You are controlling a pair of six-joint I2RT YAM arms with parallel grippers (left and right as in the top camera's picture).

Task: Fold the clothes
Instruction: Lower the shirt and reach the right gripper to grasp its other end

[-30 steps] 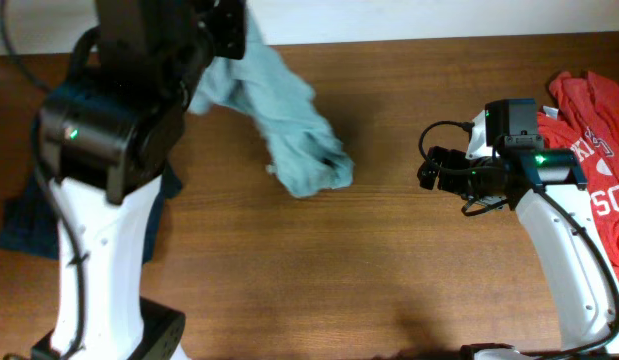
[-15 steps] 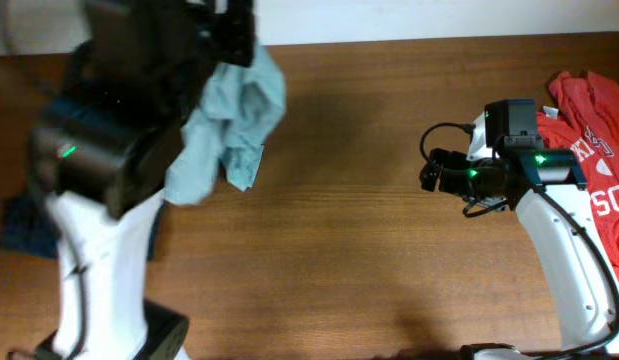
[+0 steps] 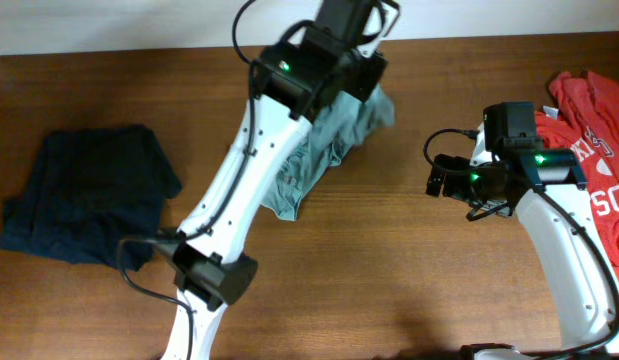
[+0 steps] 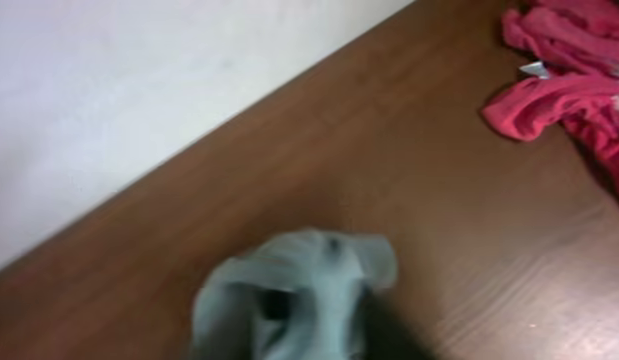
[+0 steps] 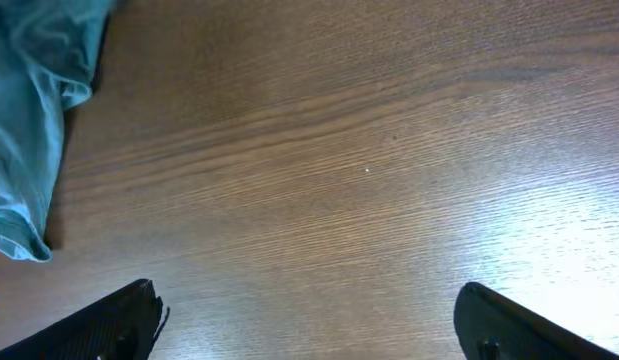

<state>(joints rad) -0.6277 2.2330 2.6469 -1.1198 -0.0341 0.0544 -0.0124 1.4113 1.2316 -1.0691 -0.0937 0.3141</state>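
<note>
Wooden table (image 3: 409,260), teal T-shirt (image 4: 294,275) blurred in left wrist view, left tool hidden, state unclear, right tool (image 5: 309,325) open

Warm brown wood-grain desk (image 3: 409,260) fills the overhead view, edge to edge. Along its far side runs a plain white wall (image 3: 109,25), meeting the wood in a straight line. In the right wrist view, a pale sheen of light lies across the grain.
</note>
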